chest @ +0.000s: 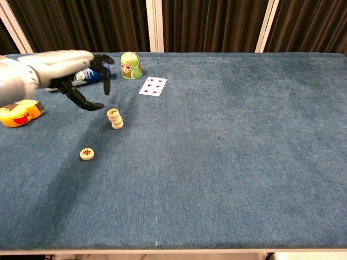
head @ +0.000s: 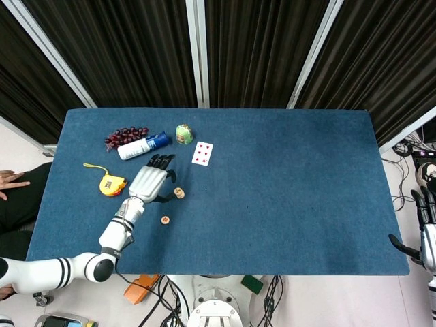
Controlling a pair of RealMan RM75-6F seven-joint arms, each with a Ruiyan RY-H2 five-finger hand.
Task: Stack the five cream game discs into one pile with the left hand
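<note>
Cream discs stand in a leaning pile [chest: 115, 118] on the blue table [chest: 227, 162], one loose disc [chest: 87, 154] lying apart nearer the front edge. Just left of the pile, the left hand [chest: 81, 73] hovers with fingers spread, holding nothing. The right hand [head: 424, 228] hangs off the table's far right, holding nothing.

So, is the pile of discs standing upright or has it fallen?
Upright, leaning slightly. In the chest view the pile of discs stands stacked, the left hand apart from it, and one single disc lies flat beside.
</note>
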